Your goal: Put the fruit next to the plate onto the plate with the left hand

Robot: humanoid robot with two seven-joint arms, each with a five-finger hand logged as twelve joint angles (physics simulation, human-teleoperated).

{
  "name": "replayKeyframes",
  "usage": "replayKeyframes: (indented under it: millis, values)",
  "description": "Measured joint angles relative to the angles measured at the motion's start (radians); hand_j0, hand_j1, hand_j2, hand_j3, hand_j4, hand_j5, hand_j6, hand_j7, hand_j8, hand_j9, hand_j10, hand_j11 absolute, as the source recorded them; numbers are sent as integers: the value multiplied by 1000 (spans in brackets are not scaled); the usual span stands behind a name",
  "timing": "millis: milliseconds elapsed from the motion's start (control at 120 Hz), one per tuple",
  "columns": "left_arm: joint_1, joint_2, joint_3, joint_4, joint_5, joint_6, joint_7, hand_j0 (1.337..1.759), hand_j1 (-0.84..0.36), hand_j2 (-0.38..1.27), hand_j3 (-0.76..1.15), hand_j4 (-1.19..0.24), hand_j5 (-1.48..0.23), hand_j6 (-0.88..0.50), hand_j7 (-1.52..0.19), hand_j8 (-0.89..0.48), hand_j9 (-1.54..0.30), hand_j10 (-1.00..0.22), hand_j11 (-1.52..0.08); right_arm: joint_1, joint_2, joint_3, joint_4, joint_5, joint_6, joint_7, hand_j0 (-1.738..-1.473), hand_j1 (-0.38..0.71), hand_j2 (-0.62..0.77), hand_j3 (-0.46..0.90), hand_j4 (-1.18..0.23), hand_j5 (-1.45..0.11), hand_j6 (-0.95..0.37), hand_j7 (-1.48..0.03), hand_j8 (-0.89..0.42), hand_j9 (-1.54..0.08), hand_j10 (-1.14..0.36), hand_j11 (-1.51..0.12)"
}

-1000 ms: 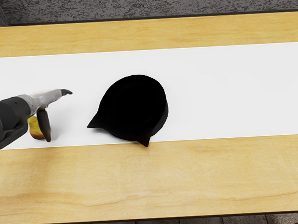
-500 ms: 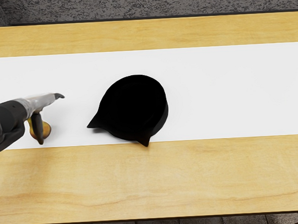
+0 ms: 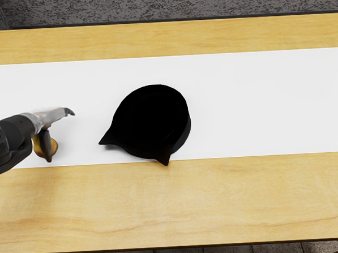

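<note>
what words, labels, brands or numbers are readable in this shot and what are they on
None: no readable text, number or sign shows on the black plate, the orange fruit, the left hand, the white strip or the wooden table.

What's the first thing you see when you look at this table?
A big black plate sits in the middle of the white strip across the wooden table. At the left edge, the robot's left hand reaches over a small orange fruit, which lies apart from the plate.
</note>
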Motion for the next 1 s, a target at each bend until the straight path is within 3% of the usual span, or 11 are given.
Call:
replayKeyframes:
  millis: [442, 1000]
  values:
    - [-2, 9, 13, -1, -12, -3, 0, 1658, 53, 54, 0, -256, -326, -258, -325, -257, -325, -255, -325, 0, 0, 0, 0, 1, -1, 0, -1658, -349, 0, 0, -1, 0, -1, 0, -1, 0, 0, 0]
    - [-1, 36, 15, -1, -14, -3, 0, 1658, 10, 66, 0, -305, -394, -306, -394, -306, -394, -304, -394, 0, 0, 0, 0, 0, -2, 0, -1658, -349, 0, 0, -1, 0, -1, 0, -1, 0, 0, 0]
